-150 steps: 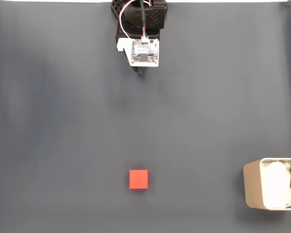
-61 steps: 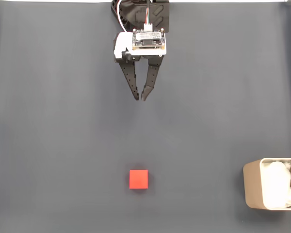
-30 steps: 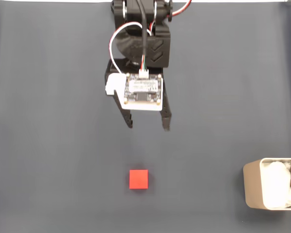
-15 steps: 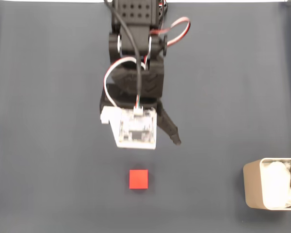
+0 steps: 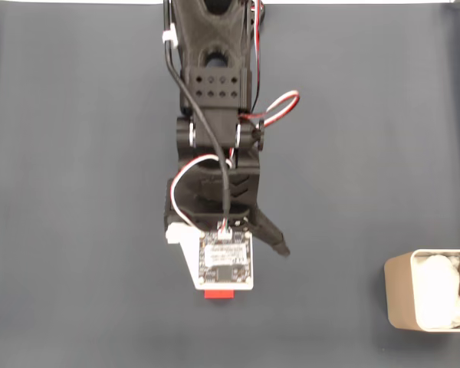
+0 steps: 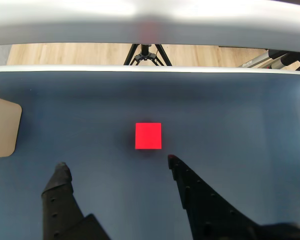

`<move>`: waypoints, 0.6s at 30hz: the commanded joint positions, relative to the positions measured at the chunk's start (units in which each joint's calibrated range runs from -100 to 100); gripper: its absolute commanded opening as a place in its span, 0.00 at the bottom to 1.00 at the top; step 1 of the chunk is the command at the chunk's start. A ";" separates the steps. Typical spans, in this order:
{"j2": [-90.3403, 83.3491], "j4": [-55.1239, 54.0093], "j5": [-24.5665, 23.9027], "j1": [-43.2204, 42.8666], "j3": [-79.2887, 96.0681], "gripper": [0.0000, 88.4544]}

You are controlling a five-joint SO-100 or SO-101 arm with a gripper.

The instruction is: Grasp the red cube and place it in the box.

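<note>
Wrist view, near to far: my gripper [image 6: 115,162] stands open, its two fingers [image 6: 192,185] spread wide in the foreground. Just beyond the tips the cube [image 6: 148,136] lies flat on the dark worktop [image 6: 230,115], slightly nearer the right-hand finger. The box [image 6: 4,126] sits far off at the left edge. In the fixed view only a red sliver of the cube [image 5: 218,294] shows under my wrist. To grasp well, I should advance until both fingers straddle the cube, centre it, then close squarely on opposite faces.
</note>
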 commanded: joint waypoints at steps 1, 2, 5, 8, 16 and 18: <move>1.59 -1.04 0.20 -0.52 -6.26 0.51; 2.46 -1.04 0.20 -0.45 -7.17 0.51; 4.54 -0.95 0.00 -0.30 -9.55 0.51; 6.01 -1.04 0.00 -0.16 -10.82 0.51; 9.82 -0.95 -0.44 0.05 -14.56 0.51; 10.51 -1.04 -0.49 0.05 -15.02 0.51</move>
